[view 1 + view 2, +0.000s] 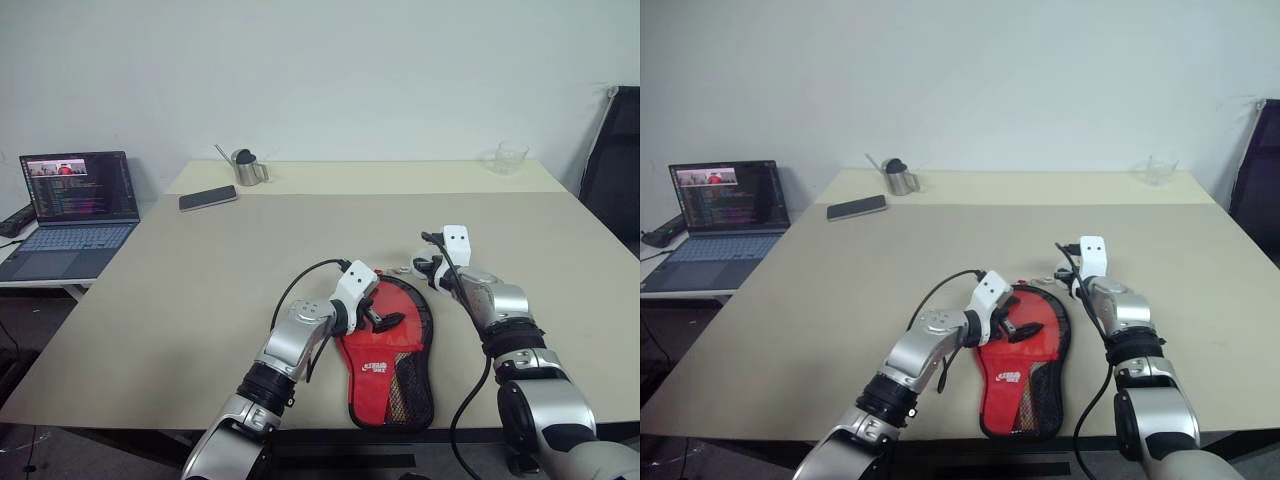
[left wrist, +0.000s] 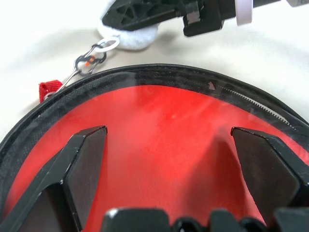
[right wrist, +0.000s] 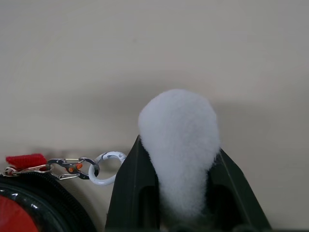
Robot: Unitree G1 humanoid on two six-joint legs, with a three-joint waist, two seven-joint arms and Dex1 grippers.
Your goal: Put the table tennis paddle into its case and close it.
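Case lies flat at near table edge, red panel up, white logo too small to read. Left gripper hovers over its far end, 2 fingers spread wide. Right gripper, just right of case top, pinches white fluffy pompom clipped to zip pull. Laptop screen text illegible.

This looks like an office or a robotics lab workroom. A wide beige table stands against a bare white wall, and an open laptop showing what seems to be code sits on a side desk. A phone, a small metal pot and a dark chair complete the plain setting.
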